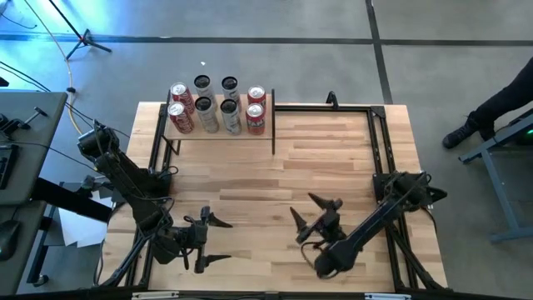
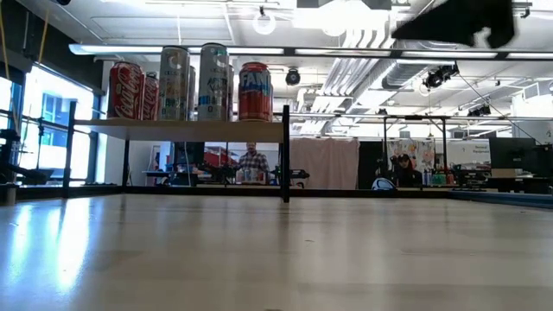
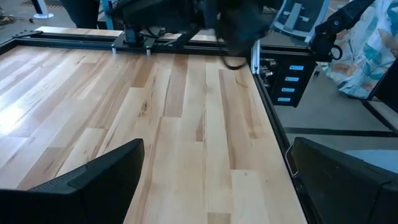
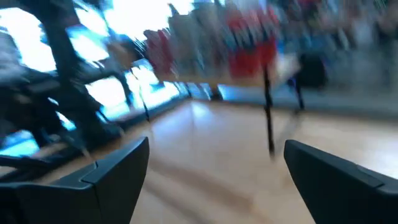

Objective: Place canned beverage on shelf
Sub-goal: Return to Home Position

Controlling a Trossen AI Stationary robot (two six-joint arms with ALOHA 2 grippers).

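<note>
Several beverage cans (image 1: pixel 218 104), red and silver, stand upright on the shelf (image 1: pixel 218 132), a small pale board on black posts at the table's far left. The low view shows the cans (image 2: pixel 213 82) on the shelf's board (image 2: pixel 190 130), raised above the tabletop. The right wrist view shows the cans (image 4: pixel 249 46) blurred. My right gripper (image 1: pixel 301 205) hangs open over the table's near middle, pointing toward the shelf, with nothing between its fingers (image 4: pixel 112 174). My left gripper (image 1: pixel 226 241) stands open and empty at the near left, pointing toward the right edge.
A black rail frame (image 1: pixel 379 142) runs along the plank tabletop's far and right edges. Bare planks (image 1: pixel 325 158) lie between the shelf and my grippers. A person's shoe (image 1: pixel 460 136) shows on the floor beyond the right edge. People (image 2: pixel 252 160) stand in the room behind.
</note>
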